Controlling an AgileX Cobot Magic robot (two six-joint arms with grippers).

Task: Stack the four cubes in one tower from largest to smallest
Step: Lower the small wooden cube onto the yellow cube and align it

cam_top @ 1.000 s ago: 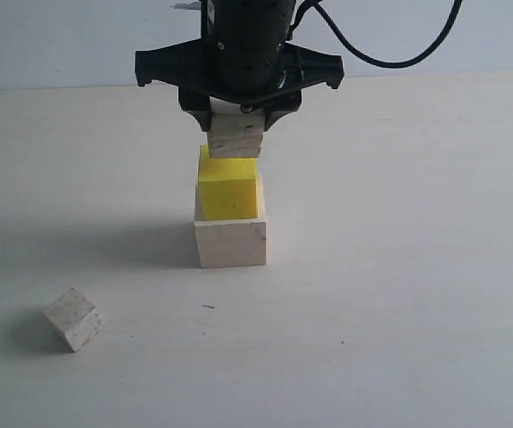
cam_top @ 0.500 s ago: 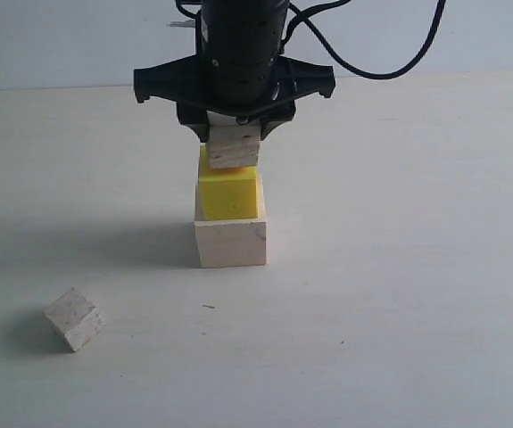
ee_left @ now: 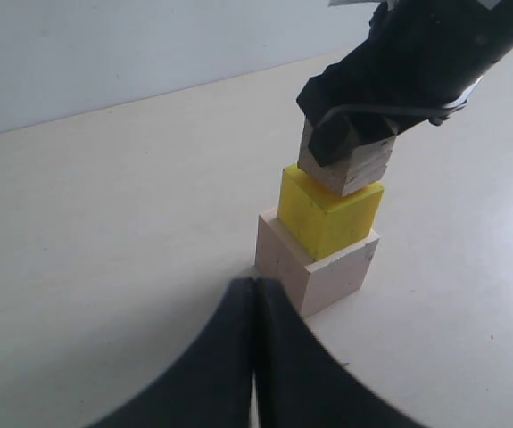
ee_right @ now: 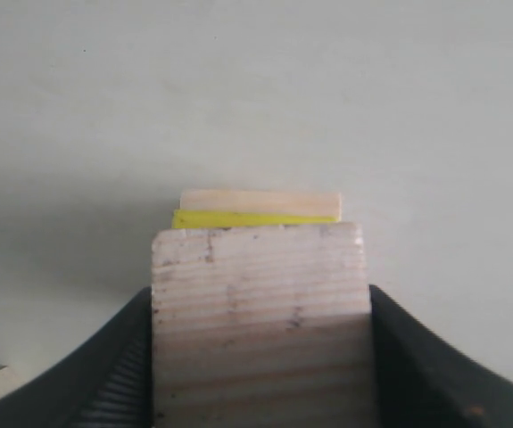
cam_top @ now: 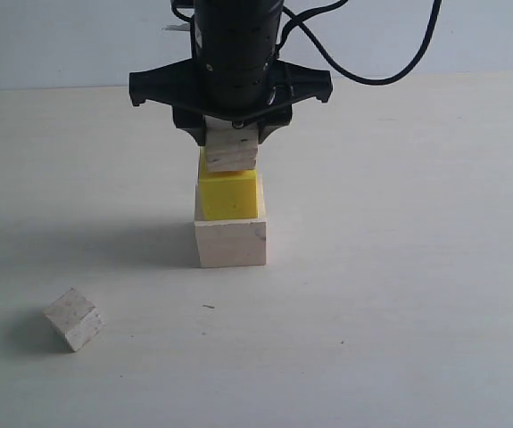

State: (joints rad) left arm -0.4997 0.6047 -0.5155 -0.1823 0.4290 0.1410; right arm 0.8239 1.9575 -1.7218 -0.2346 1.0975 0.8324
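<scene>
The right pincer (cam_top: 232, 134) clamps the layered-grain raw wood cube (cam_top: 231, 156), tilted, atop the bright yellow cube (cam_top: 228, 194). Released skewed, it could slide off.

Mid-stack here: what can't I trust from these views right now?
Whether the layered-grain raw wood cube touches the bright yellow cube: right wrist view, the held cube covers the seam; other views, too fine.
The left gripper: left wrist view shows only its fingertips, rest cut by the bottom edge.
The small whitish-grey wood cube: outside the left wrist view.
</scene>
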